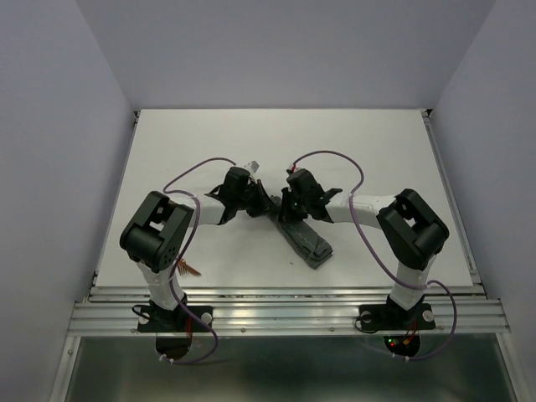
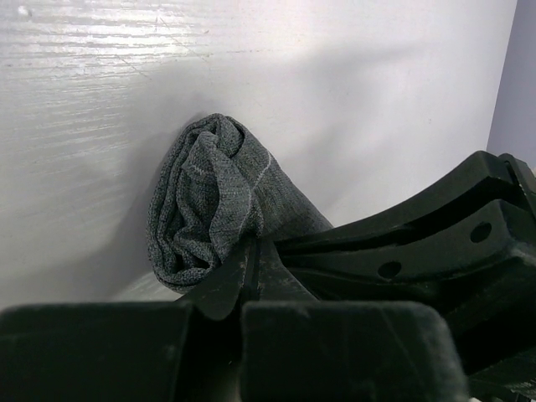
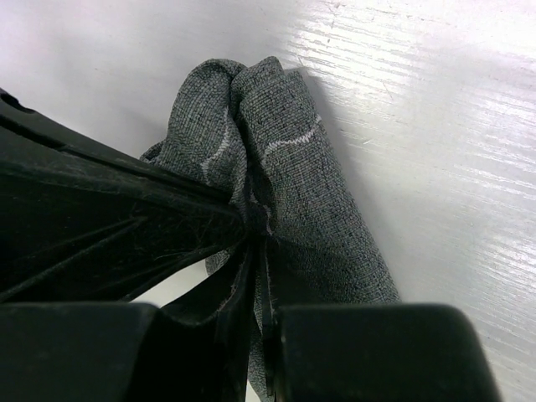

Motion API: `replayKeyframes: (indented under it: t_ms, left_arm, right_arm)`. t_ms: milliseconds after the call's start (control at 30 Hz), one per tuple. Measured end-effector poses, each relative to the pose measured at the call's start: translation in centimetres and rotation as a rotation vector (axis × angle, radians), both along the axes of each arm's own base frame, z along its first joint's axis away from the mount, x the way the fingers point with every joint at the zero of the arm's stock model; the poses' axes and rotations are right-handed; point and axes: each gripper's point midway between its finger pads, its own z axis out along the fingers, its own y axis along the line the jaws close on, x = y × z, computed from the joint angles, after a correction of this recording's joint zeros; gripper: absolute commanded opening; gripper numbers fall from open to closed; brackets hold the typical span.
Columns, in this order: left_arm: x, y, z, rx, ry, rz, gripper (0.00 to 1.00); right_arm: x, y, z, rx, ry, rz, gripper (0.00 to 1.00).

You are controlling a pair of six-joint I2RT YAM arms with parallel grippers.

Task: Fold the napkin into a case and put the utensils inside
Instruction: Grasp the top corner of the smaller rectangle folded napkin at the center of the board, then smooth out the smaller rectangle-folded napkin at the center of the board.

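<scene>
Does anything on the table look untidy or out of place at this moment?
The napkin lies as a narrow strip, but its far end is bunched and wrinkled, not flat, where the left gripper and the right gripper pinch it. The utensils lie apart at the near edge of the table, beside the base of the left arm.

Our left arm point(image 1: 156, 234) climbs from its base at 7 o'clock of the top view, bends at the elbow and sends its forearm toward 2 o'clock. Our right arm point(image 1: 414, 228) mirrors it from 5 o'clock, with its forearm heading toward 10 o'clock. Both wrists tip downward near the centre. Our left gripper point(image 2: 249, 255) is pinched tight on a fold of the napkin point(image 2: 213, 201). Our right gripper point(image 3: 251, 228), just beside it at its 3 o'clock, is clamped on the same bunched end.
</scene>
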Motion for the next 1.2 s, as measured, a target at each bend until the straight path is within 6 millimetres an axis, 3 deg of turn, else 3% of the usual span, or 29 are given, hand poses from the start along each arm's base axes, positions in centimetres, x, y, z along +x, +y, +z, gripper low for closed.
replayKeyframes:
  t_ms: [67,167,267,500,633,867,967,1033,1167,1200]
  left_arm:
    - [0.2,-0.1,-0.1,0.005,0.000,0.000,0.02]
    - [0.4,-0.1,-0.4,0.022,0.006,0.001,0.16]
    - [0.5,0.0,-0.6,0.037,0.008,0.003,0.20]
    - [0.5,0.3,-0.3,0.071,0.005,0.007,0.42]
    - [0.5,0.7,0.3,0.091,-0.007,0.011,0.43]
    - [0.3,1.5,1.2,0.127,-0.024,0.024,0.41]
    - [0.4,1.8,1.6,0.137,-0.036,0.033,0.35]
    - [0.5,1.9,1.7,0.142,-0.040,0.036,0.28]
    - [0.4,2.1,1.5,0.154,-0.035,0.043,0.00]
    - [0.4,2.2,1.5,0.157,-0.036,0.045,0.00]
  right_arm:
    - [0.0,0.0,0.0,0.002,0.001,0.002,0.12]
    - [0.0,0.1,0.0,0.005,0.001,0.004,0.12]
    - [0.0,0.1,0.0,0.005,0.000,0.004,0.12]
    - [0.0,0.1,0.1,0.004,0.000,0.003,0.12]
    - [0.0,0.0,0.0,0.000,-0.002,-0.001,0.12]
    - [0.5,-0.8,1.0,-0.023,-0.036,-0.031,0.13]
    - [0.8,-1.1,1.8,-0.034,-0.061,-0.045,0.13]
    - [1.1,-1.4,2.3,-0.040,-0.081,-0.053,0.14]
    - [1.9,-2.0,2.8,-0.052,-0.105,-0.075,0.15]
    - [2.1,-2.2,2.8,-0.054,-0.108,-0.081,0.15]
